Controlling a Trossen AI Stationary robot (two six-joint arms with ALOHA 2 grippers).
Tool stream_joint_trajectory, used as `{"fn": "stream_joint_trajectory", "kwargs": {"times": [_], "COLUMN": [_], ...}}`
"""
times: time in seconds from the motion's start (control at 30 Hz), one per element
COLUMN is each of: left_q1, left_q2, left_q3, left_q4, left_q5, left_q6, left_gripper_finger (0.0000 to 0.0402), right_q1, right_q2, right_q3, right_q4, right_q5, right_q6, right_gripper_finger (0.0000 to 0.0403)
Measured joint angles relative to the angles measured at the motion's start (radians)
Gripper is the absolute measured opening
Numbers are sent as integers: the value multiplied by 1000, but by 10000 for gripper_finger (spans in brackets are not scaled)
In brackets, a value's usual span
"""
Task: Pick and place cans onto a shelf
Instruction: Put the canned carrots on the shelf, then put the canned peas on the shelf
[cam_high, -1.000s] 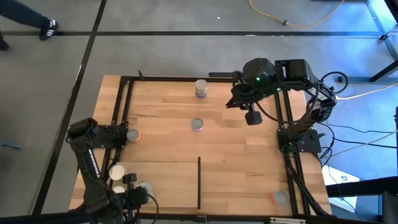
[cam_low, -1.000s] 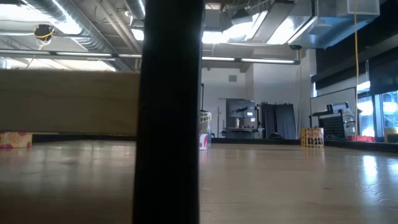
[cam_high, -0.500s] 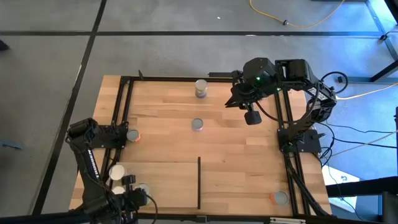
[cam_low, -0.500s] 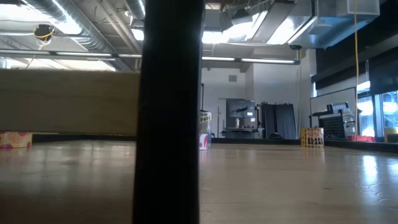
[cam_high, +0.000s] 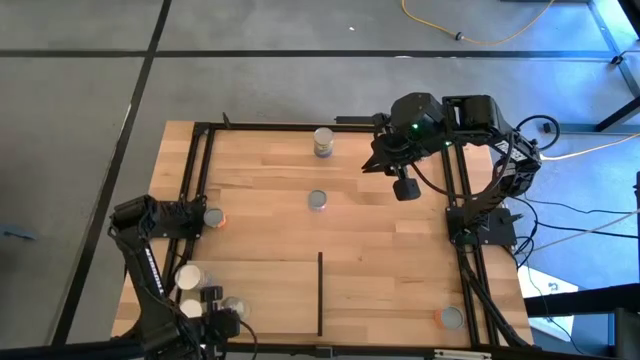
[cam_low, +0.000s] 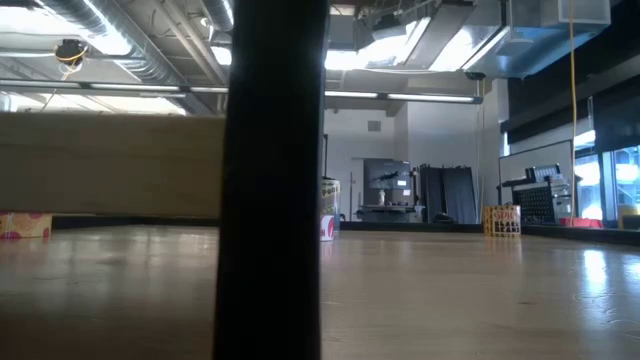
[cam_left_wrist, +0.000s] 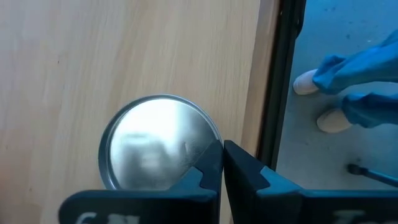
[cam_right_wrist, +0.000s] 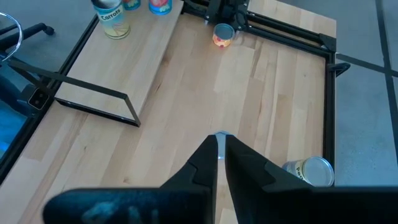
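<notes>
Wooden table (cam_high: 400, 260) fills most of the overhead shot, with the shelf (cam_high: 270, 300) panel along its near edge and a thin black divider (cam_high: 320, 307) standing on it. Right gripper (cam_high: 405, 187) hangs over the far right part, fingers nearly together on nothing. Left gripper (cam_left_wrist: 222, 163) is down at the shelf's left corner, fingers almost touching, just beside a silver-topped can (cam_left_wrist: 158, 143) standing there. Other cans sit mid-table (cam_high: 318, 200) and at the far edge (cam_high: 323, 141).

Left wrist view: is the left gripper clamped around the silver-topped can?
No. The left gripper has its fingers nearly together above the can, which stands free on the wooden shelf, not between the fingers.
</notes>
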Motion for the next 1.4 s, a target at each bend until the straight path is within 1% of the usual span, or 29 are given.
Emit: {"fn": "stream_joint_trajectory", "kwargs": {"times": [0.23,0.37,0.67,0.9,1.1,1.27,1.4], "left_q1": [1,5,7,7,7,7,7], "left_q2": [-21,-46,-54,-111,-200,-286,-353], "left_q3": [0,0,0,0,0,0,0], "left_q4": [-6,-7,-7,-8,-41,-124,-239], "left_q5": [24,14,-9,-102,-221,-354,-473], "left_q6": [-2,-2,-2,-2,-2,-6,-45], "left_gripper_finger": [12,13,2,2,6,1,5], "right_q1": [0,0,0,0,0,-3,-28], "right_q2": [0,0,0,0,0,0,10], "right_q3": [0,0,0,0,0,0,0], "right_q4": [0,0,0,0,0,2,33], "right_q5": [0,0,0,0,0,0,1], "right_q6": [0,0,0,-1,2,9,77], "right_gripper_finger": [33,33,33,33,33,33,33]}}
